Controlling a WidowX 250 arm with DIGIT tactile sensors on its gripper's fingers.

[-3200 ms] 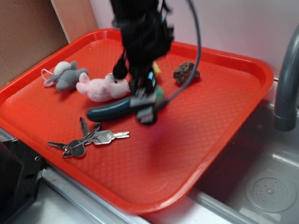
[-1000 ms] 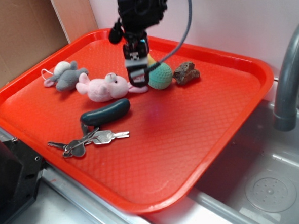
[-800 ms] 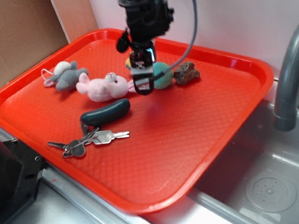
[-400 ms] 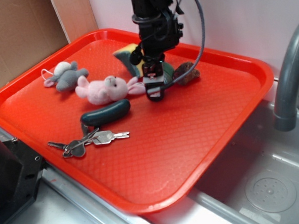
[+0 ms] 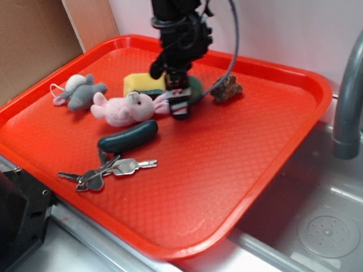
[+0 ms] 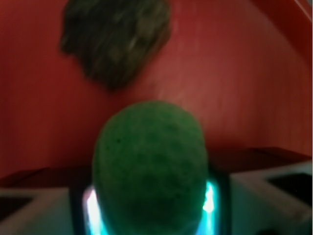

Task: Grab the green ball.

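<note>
Pincer (image 5: pixel 179 105) has dropped from above onto the ball (image 6: pixel 150 169), which now sits between its fingers just beside the rock (image 5: pixel 226 88) on the tray (image 5: pixel 280 130), jaws apparently not clenched yet, so closing comes next.

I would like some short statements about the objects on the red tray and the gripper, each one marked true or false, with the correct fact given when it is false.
1. The green ball sits between the fingers of the gripper. True.
2. The keys lie at the far edge of the tray, next to the brown rock. False: they lie near the front edge, in front of the dark green pickle toy.
3. The yellow sponge is behind the pink plush animal. True.
4. The grey plush mouse lies in the sink. False: it lies on the tray, left of the pink plush animal.
5. In the wrist view, the brown rock lies beyond the ball. True.
</note>
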